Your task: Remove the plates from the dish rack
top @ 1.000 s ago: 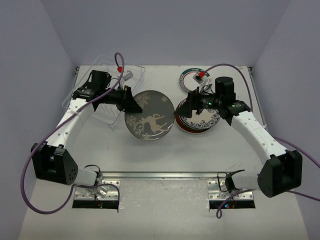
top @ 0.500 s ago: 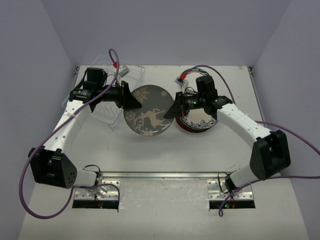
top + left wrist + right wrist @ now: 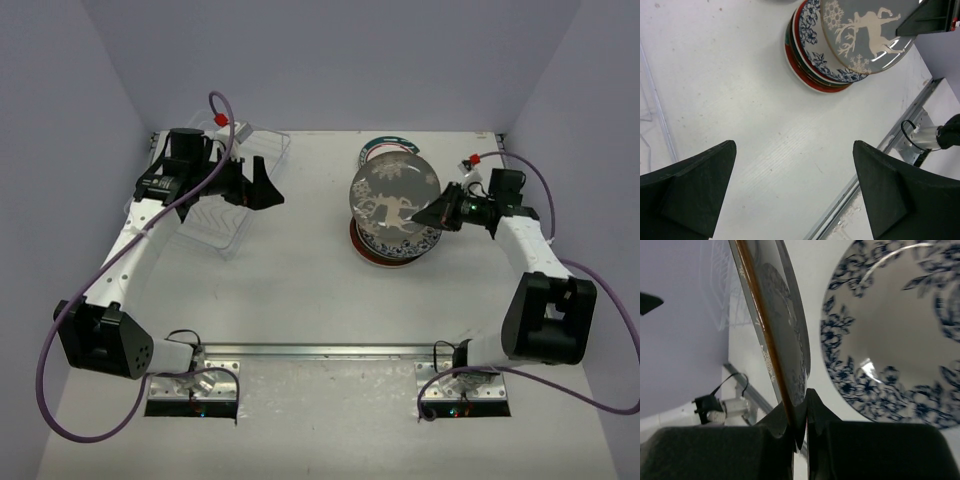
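Note:
A grey plate [image 3: 393, 195] with a white reindeer hangs tilted above a stack of plates [image 3: 395, 248]. My right gripper [image 3: 437, 213] is shut on its right rim. In the right wrist view the fingers [image 3: 799, 422] pinch the edge of the grey plate [image 3: 775, 330], beside the blue-flowered top plate [image 3: 895, 335] of the stack. My left gripper [image 3: 262, 190] is open and holds nothing, at the right edge of the clear dish rack [image 3: 215, 218]. Its wrist view looks between wide-apart fingers [image 3: 695, 190] at bare table, with the stack [image 3: 807, 65] and grey plate [image 3: 865, 35] beyond.
A white plate with a teal and red ring [image 3: 380, 150] lies at the back behind the stack. Purple cables loop off both arms. Two metal mounting plates [image 3: 320, 350] run along the near table edge. Walls close in left, right and behind.
The left gripper let go of the grey plate, opened and drew back left to the rack. The right gripper closed on the plate's rim and carried it right, over the stack.

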### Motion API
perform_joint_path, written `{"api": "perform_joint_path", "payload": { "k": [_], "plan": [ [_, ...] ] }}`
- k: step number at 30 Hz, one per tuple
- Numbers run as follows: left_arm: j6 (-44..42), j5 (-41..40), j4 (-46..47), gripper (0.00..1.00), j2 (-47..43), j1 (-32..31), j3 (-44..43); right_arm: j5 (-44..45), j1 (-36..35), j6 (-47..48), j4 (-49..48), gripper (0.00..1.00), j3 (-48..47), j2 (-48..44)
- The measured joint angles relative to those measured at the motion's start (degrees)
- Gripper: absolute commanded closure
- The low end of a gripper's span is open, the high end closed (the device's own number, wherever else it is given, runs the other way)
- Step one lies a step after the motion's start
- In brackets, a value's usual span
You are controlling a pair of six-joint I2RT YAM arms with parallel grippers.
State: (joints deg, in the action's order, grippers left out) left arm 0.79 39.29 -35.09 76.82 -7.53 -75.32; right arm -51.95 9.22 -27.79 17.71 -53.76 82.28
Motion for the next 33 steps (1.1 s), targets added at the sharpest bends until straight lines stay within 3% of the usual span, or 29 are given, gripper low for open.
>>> {"api": "perform_joint_path", "payload": {
  "k": [5,21,25,27,30,33],
  "plan": [
    [0.7,-0.8,0.3,0.0,0.1,0.0,-0.7,-1.0,5.7,4.6,4.4,1.0,0.0,1.3],
    [0.8,-2.3,-0.2,0.0,-0.1,0.0,-0.7,-0.2,6.4,5.6,10.7,0.99,-3.5,13.8],
    [0.8,-2.3,-0.2,0.0,-0.1,0.0,-0.7,1.4,6.4,5.5,12.5,0.79,-5.7,15.6],
    [0.8,-2.3,-0.3,0.0,-0.3,0.0,-0.7,1.7,6.4,5.6,13.5,0.6,-6.6,16.1],
    [0.8,-2.4,-0.3,0.0,-0.6,0.0,-0.7,2.2,6.6,5.9,15.8,0.41,-8.0,16.2],
    [0.8,-2.7,-0.3,0.0,-1.0,0.0,-0.7,2.7,6.7,6.5,18.5,0.29,-9.9,16.3]
  ]
}}
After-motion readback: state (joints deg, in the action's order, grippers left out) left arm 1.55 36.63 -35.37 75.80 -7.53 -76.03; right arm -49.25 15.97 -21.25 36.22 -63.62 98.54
